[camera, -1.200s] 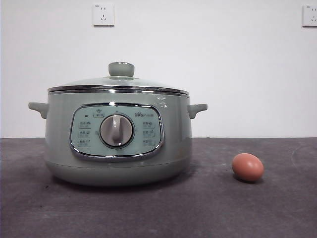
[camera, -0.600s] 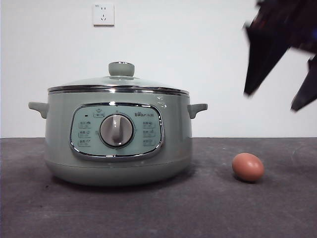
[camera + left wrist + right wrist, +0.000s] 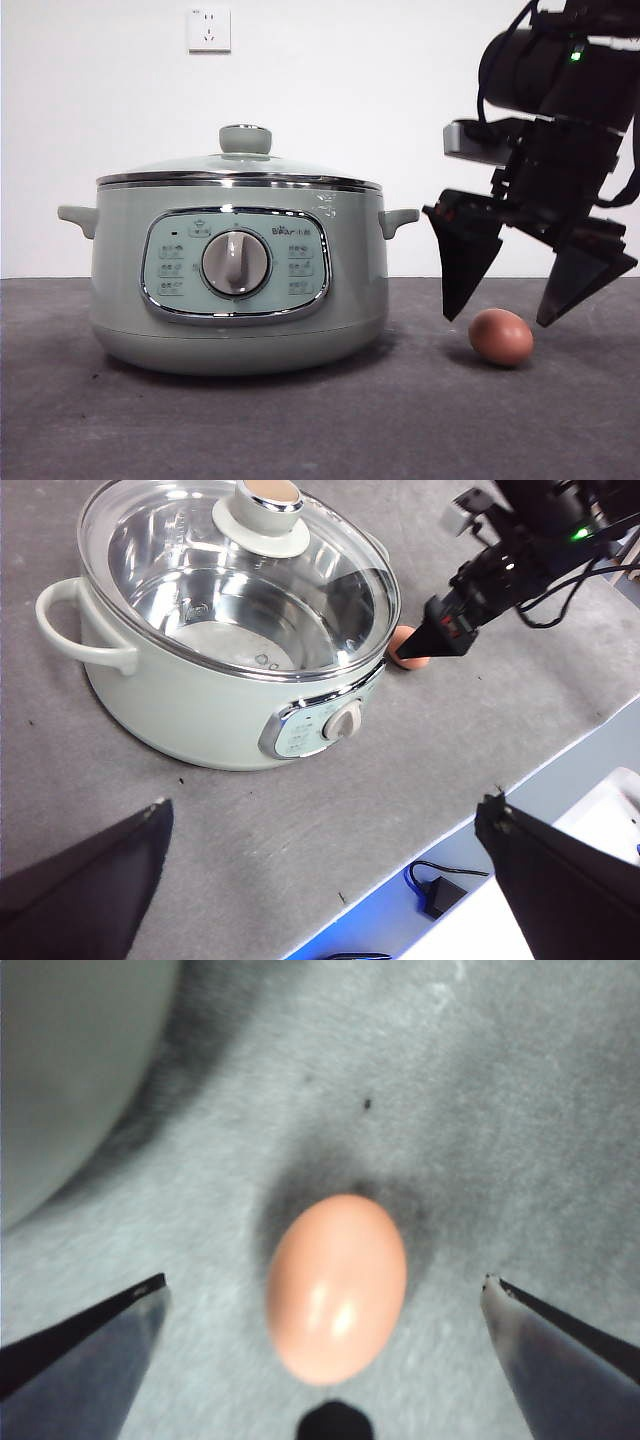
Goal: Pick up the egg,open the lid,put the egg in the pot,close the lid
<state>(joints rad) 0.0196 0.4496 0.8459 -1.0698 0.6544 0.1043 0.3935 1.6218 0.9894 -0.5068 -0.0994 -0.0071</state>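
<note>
Grey tabletop [image 3: 300, 430] is lying bare around the egg [image 3: 500, 337]; I'm hovering my right gripper [image 3: 540, 320] spread wide, straddling it without touching.

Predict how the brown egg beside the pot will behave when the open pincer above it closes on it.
The egg lies on its side on the flat grey table; its rounded form would probably let it roll if nudged off-centre. Its smooth shell looks slippery and likely fragile, so the right pincer, jaws open either side of it, should probably squeeze gently.

Grey table top [image 3: 300, 430], white wall [image 3: 400, 90] with socket [image 3: 208, 29], black adapter [image 3: 437, 895].
</note>
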